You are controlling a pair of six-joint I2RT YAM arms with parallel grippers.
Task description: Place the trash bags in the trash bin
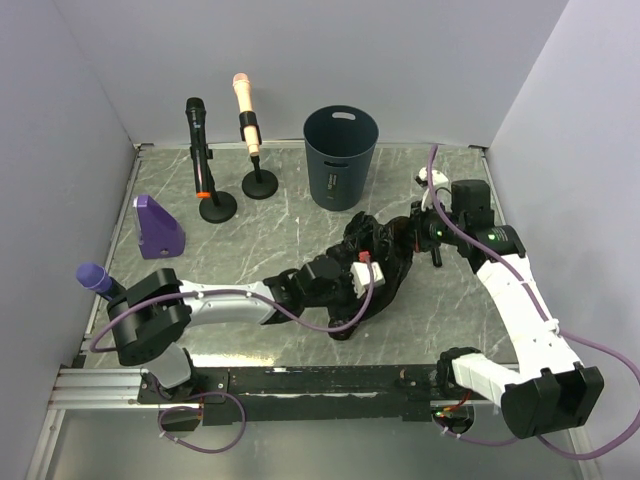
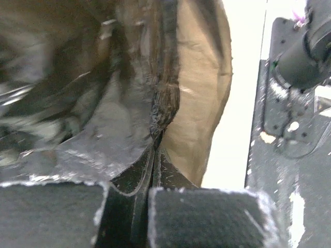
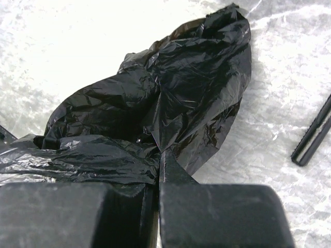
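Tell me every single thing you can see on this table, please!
trash bin: one, dark blue-grey, far middle.
trash bags: count unclear, black, crumpled heap at centre.
black microphone: one, on a stand, far left.
peach microphone: one, on a stand, beside the black one.
purple microphone: one, near left edge.
wedge: one, purple, left side.
table: one, grey marble.
left arm: one, white and black, jaws shut on bags.
right arm: one, white and black, jaws shut on bags.
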